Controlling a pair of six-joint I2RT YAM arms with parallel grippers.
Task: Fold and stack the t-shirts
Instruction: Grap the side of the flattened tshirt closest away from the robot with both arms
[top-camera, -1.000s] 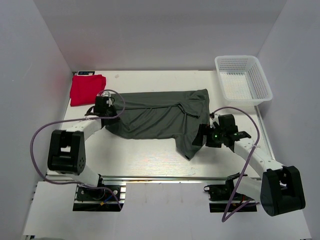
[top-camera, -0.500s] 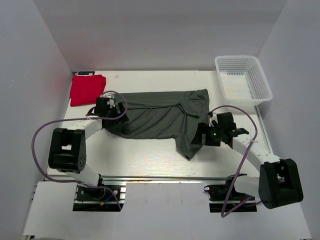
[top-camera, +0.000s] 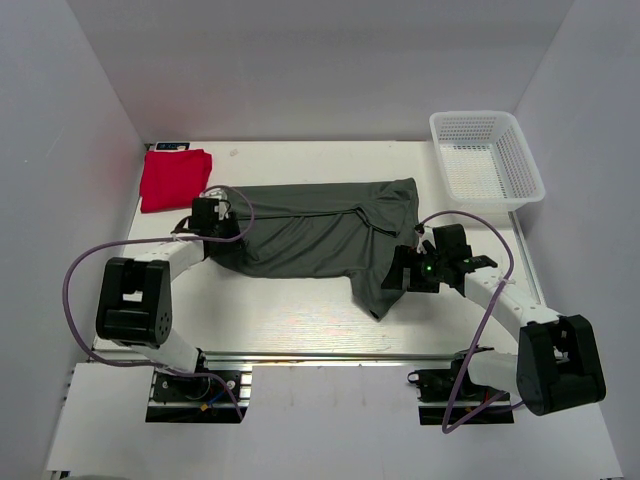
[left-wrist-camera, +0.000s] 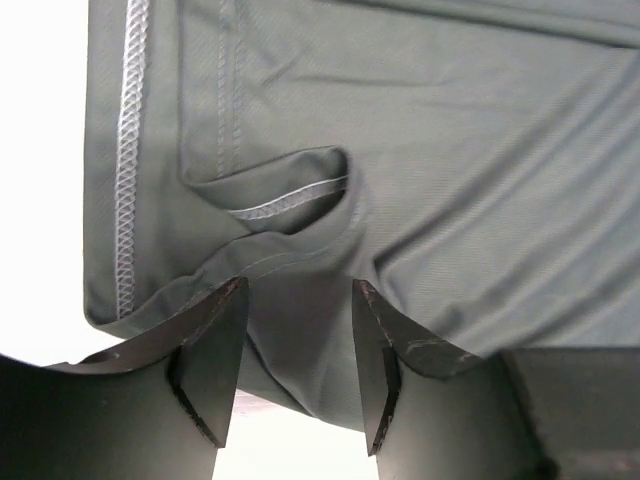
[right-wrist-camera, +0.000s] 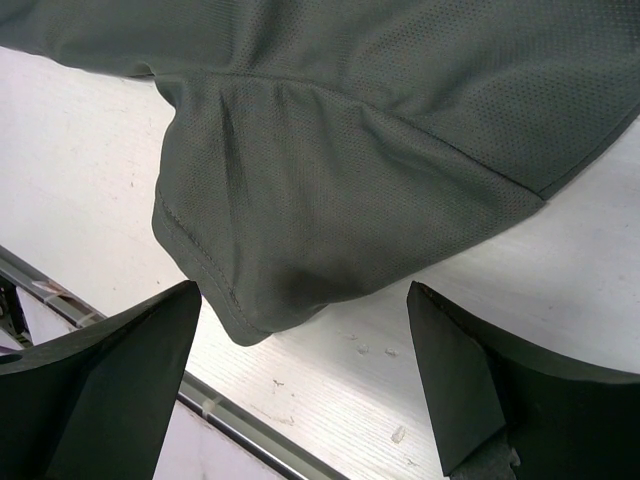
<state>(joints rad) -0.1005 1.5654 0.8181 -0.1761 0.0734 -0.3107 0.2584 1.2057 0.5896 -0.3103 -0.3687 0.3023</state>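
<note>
The dark grey-green t-shirt lies spread across the middle of the table, one sleeve pointing to the near edge. The red t-shirt lies folded at the far left corner. My left gripper is at the grey shirt's left end. In the left wrist view its jaws stand apart astride the shirt's hemmed edge, with cloth between them. My right gripper is wide open beside the sleeve. In the right wrist view the sleeve lies just ahead of its fingers, not between them.
A white mesh basket stands at the far right corner. The table's metal front rail runs close below the sleeve. White walls close in the left, right and back sides.
My right gripper has barely moved beside the sleeve. My left gripper shifted slightly right along the shirt's left end and then back a little. The shirts have not moved.
</note>
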